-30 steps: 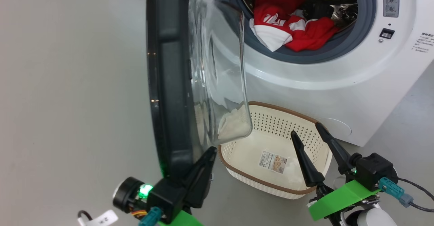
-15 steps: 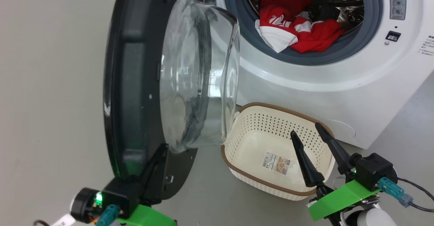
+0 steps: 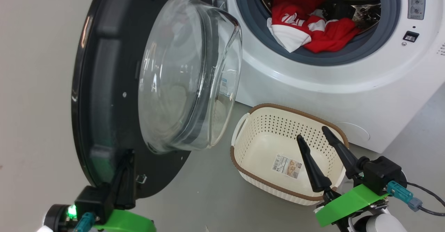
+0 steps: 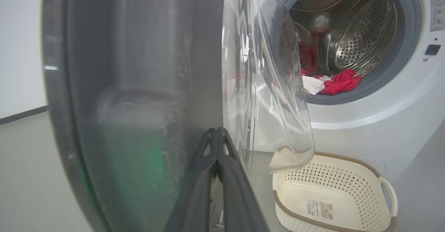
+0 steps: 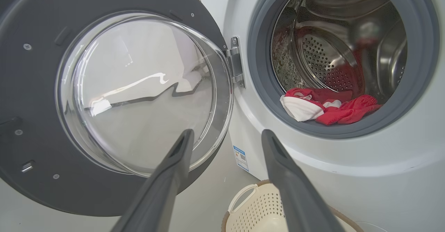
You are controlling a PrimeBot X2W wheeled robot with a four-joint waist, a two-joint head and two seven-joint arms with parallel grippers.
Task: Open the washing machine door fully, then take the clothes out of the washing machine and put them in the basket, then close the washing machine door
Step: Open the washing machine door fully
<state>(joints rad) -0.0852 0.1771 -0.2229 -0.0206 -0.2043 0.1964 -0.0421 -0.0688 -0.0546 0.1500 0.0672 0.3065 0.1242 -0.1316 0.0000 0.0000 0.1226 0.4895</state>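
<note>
The washing machine door (image 3: 104, 86) stands swung out to the left, its glass bowl facing the white washing machine (image 3: 313, 82). My left gripper (image 3: 129, 153) is shut, its tips pressed against the door's inner lower face (image 4: 139, 68); nothing sits between the fingers (image 4: 222, 162). The red and white clothes (image 3: 313, 33) lie at the drum's front lip, half over the grey gasket (image 5: 333, 108). On the floor below the opening sits the empty cream basket (image 3: 271, 127). My right gripper (image 3: 312, 133) hangs open above the basket's right side, pointing at the washer (image 5: 226, 132).
Grey floor surrounds the washer and basket. The door hinge (image 5: 235, 63) is on the opening's left side. A blue label sticker (image 5: 240, 157) sits low on the washer front. A cable (image 3: 424, 204) trails from my right wrist.
The door has swung wider open to the left, with my left gripper moving left against its inner face. The head camera shifted slightly. The right gripper stayed put.
</note>
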